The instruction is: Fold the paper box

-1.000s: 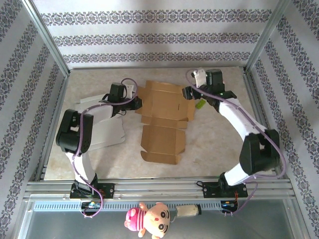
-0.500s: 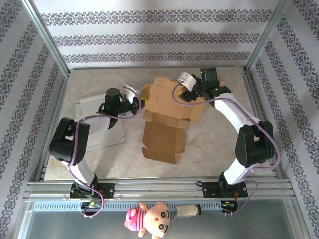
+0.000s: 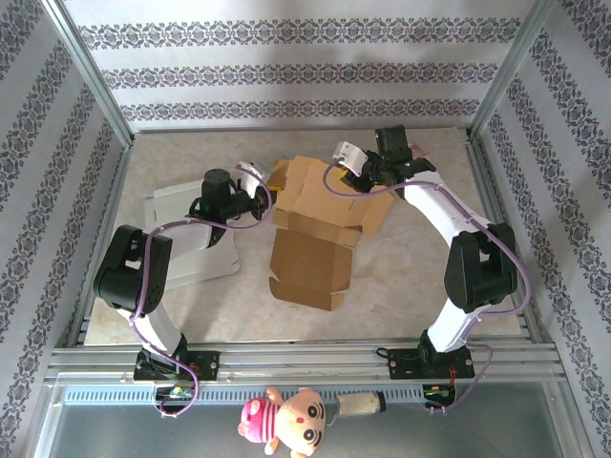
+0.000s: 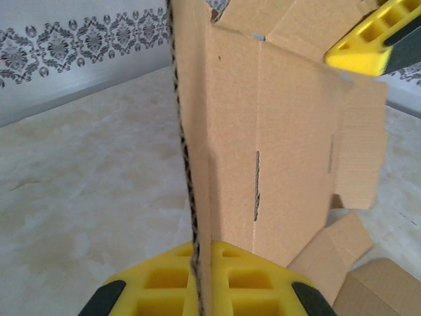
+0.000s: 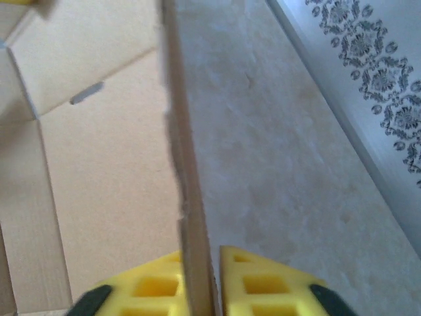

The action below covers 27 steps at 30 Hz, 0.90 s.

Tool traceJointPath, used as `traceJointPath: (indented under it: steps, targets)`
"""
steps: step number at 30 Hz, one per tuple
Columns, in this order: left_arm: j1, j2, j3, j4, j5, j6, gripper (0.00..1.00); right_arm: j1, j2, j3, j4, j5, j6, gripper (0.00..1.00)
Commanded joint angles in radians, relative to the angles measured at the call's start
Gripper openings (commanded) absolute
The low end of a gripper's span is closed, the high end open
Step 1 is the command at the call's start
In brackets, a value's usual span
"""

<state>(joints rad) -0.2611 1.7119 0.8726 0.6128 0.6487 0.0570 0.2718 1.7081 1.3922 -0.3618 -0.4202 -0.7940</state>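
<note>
Count one white flat sheet point(image 3: 191, 250) at the left of the worktop point(image 3: 410, 277), one brown paper box point(image 3: 310, 267) at the middle, two arms with one tool each, and one plush doll point(image 3: 286, 420) at the near rail. Find the left tool point(image 3: 263, 197) pinched together on the box's left side flap, with the cardboard edge upright between its yellow pads point(image 4: 164, 276). Find the right tool point(image 3: 366, 181) clamped the same way on the far edge of the box's far panel, right of its middle. Against a second ago: note the left side flap raised higher, the right tool brought in leftward and closed from wide apart onto the far edge, the left tool gripping as before, the near panel flat as before
</note>
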Motion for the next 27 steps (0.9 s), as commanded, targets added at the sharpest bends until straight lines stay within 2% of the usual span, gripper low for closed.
traceJointPath:
  steps: [1,3,6,10,12,15,18,21,25,27]
  targets:
    - [-0.014,-0.050,0.028,-0.028,-0.067,-0.016,0.22,0.019,-0.036,0.007,-0.017,-0.016,0.006,0.07]
    - [-0.017,-0.095,0.026,-0.051,-0.129,-0.093,0.38,0.039,-0.045,-0.004,-0.003,0.040,0.006,0.03]
    - [-0.029,-0.210,0.022,-0.151,-0.274,-0.354,0.50,0.089,-0.078,-0.084,0.110,0.192,-0.062,0.00]
    - [-0.050,-0.340,0.045,-0.360,-0.345,-0.732,0.48,0.160,-0.090,-0.189,0.335,0.450,-0.205,0.00]
    - [-0.057,-0.361,0.070,-0.480,-0.372,-0.922,0.43,0.195,-0.081,-0.236,0.453,0.555,-0.313,0.00]
    - [-0.059,-0.353,0.086,-0.511,-0.313,-1.074,0.40,0.224,-0.057,-0.320,0.691,0.653,-0.462,0.00]
    - [-0.064,-0.328,0.108,-0.481,-0.287,-1.135,0.40,0.246,-0.034,-0.379,0.825,0.673,-0.578,0.00]
    - [-0.065,-0.277,0.155,-0.488,-0.284,-1.137,0.39,0.271,-0.027,-0.430,0.909,0.657,-0.633,0.00]
    - [-0.058,-0.182,0.232,-0.534,-0.327,-1.053,0.38,0.286,-0.028,-0.452,0.946,0.651,-0.621,0.00]
    - [-0.052,-0.130,0.270,-0.550,-0.327,-1.024,0.33,0.292,-0.035,-0.461,0.953,0.646,-0.626,0.00]
